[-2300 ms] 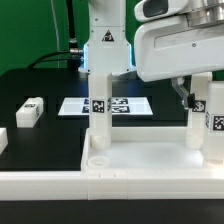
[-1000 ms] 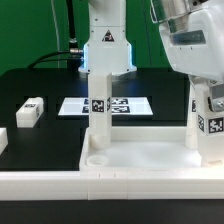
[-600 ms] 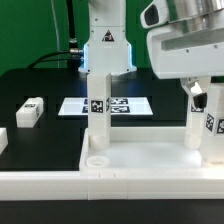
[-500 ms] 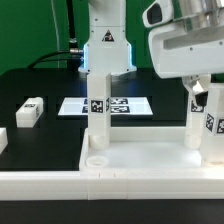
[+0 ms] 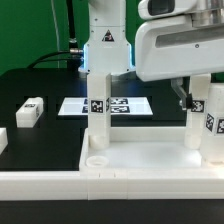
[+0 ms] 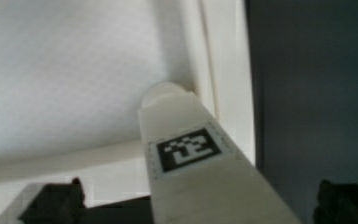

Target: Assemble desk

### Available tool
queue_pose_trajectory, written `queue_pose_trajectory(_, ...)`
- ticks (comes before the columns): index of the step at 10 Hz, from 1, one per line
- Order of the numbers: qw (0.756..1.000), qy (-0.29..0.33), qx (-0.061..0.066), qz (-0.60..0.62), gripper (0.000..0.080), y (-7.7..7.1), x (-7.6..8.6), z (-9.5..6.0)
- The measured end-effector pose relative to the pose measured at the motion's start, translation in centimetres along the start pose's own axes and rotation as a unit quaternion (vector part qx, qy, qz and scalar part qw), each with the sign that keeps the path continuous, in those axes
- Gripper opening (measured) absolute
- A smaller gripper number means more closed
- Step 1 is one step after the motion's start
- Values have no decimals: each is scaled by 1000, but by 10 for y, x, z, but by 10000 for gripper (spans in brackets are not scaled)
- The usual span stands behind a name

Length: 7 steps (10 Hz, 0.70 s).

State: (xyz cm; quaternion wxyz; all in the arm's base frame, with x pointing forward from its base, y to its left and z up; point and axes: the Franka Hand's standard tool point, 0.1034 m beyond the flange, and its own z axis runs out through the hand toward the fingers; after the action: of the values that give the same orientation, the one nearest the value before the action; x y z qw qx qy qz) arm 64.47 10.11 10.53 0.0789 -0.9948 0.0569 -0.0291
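Note:
The white tray-like tabletop lies in the foreground of the exterior view. One tagged leg stands upright in its far socket on the exterior view's left. A second tagged leg stands upright at the tabletop's right end. My gripper hangs over that right leg. In the wrist view this leg rises between my gripper's dark fingers. The jaws stand apart on either side of it with gaps showing. The tabletop's floor lies beneath.
A loose tagged leg lies on the black table at the exterior view's left, with another white part at the left edge. The marker board lies behind the tabletop. An empty near socket shows. The robot base stands at the back.
My gripper has turned over the right leg: a second ago it stood at an angle to the exterior camera, now its broad side faces it. The left leg and the loose parts have not moved.

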Motion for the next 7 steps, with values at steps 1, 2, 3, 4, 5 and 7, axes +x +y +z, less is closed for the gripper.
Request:
queue_pose_trajectory(1,1000,1,0,4,649,0,-1,2)
queue_pose_trajectory(2,1000,1,-1,18,649,0,-1,2)
queue_pose_trajectory(3,1000,1,-1,23,555,1,-1,2)
queue_pose_trajectory(4,999,1,-1,52,369,1,-1,2)
queue_pose_trajectory(5,996,1,-1,85,369,1,-1,2)
queue_pose_trajectory(7,984,3,-2,180,291,2,-1,3)
